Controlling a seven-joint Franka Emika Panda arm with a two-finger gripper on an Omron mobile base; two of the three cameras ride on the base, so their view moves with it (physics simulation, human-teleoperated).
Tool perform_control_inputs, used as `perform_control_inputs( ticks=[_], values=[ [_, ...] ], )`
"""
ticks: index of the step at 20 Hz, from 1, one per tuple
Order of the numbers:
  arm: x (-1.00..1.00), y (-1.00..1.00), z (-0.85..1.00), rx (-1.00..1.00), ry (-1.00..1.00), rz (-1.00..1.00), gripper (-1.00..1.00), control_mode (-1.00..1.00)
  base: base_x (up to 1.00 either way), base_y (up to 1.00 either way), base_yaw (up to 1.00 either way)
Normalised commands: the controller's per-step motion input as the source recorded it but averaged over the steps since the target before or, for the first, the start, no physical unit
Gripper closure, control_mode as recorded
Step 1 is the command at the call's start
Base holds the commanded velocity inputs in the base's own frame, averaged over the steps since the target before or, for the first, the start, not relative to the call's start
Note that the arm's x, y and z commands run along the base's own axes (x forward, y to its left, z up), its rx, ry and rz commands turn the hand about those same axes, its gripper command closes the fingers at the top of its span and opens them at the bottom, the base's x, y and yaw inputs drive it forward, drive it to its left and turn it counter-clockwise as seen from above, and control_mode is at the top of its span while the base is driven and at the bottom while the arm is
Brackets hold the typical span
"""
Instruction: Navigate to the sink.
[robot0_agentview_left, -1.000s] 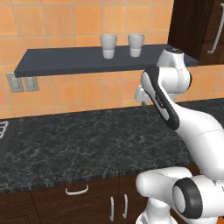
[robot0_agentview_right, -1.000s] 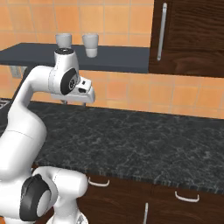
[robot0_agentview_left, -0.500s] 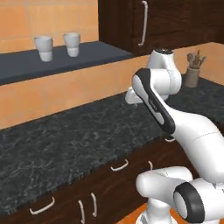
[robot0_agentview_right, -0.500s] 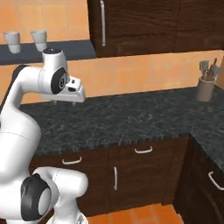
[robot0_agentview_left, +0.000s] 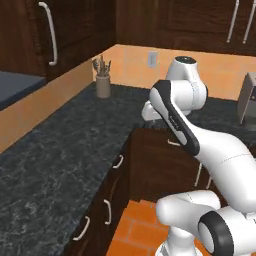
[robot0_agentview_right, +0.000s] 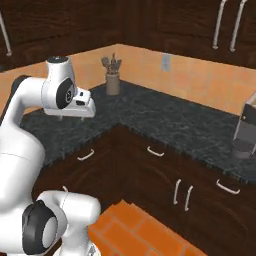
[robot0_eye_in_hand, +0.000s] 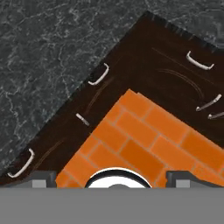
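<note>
Above the floor in front of the counter, the end effector (robot0_agentview_right: 61, 117) hangs empty, touching nothing; its opening cannot be judged.

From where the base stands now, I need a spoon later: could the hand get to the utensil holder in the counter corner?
Probably not. The utensil holder stands in the open on the granite counter, with nothing between it and the hand, which hangs above the floor in front of the counter, but the holder is too far back in the corner to reach.
</note>
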Motion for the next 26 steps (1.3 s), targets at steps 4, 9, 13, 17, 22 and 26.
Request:
perform_control_inputs(
  ticks=[4, 9, 13, 17, 22, 26],
  values=[
    [0.00, 0.00, 0.00, 0.00, 0.00, 0.00, -1.00, 1.00, 0.00, 0.00, -1.00],
    [0.00, 0.00, 0.00, 0.00, 0.00, 0.00, -1.00, 1.00, 0.00, -0.05, -1.00],
    [0.00, 0.00, 0.00, 0.00, 0.00, 0.00, -1.00, 1.00, 0.00, -0.19, -0.96],
    [0.00, 0.00, 0.00, 0.00, 0.00, 0.00, -1.00, 1.00, 0.00, -0.21, -0.95],
    [0.00, 0.00, 0.00, 0.00, 0.00, 0.00, -1.00, 1.00, 0.00, -0.25, -0.95],
    [0.00, 0.00, 0.00, 0.00, 0.00, 0.00, -1.00, 1.00, 0.00, -0.28, -0.95]
  ],
)
